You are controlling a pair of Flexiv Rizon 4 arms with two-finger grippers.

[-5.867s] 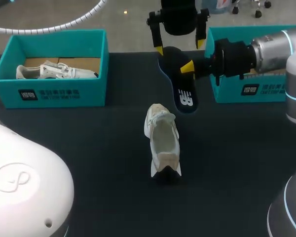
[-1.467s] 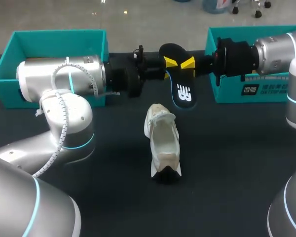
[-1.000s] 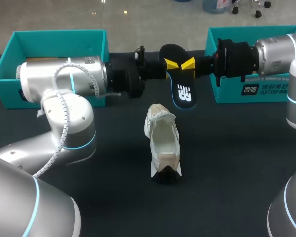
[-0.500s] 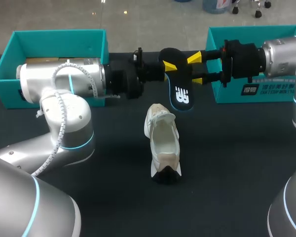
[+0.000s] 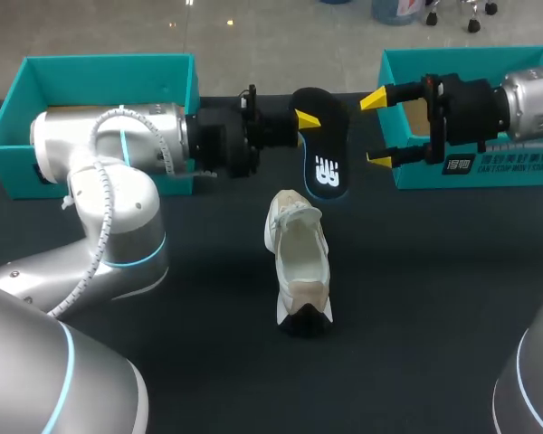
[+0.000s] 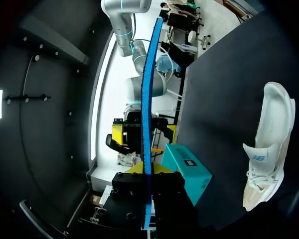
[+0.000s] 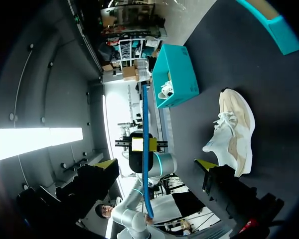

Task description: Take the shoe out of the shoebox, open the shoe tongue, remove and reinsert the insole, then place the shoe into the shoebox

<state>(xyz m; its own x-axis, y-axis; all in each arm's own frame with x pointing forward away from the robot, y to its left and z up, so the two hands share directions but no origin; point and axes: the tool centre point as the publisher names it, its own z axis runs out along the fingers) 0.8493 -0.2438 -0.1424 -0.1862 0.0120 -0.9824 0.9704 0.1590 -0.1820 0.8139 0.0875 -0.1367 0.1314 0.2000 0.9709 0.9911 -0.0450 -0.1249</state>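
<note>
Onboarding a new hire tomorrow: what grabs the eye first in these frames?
The dark insole, held in the air over the table's far middle by the left gripper. The right gripper hangs open beside it, by the right teal shoebox. Nearer the camera, a pale shoe sits alone mid-table.

R gripper (image 5: pixel 376 129) let go of insole (image 5: pixel 324 152), backed off, L gripper (image 5: pixel 302 120) took hold

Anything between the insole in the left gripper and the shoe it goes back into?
Nothing visible. The path from insole to shoe is bare; the right gripper, fingers open, stands apart beside the insole.
</note>
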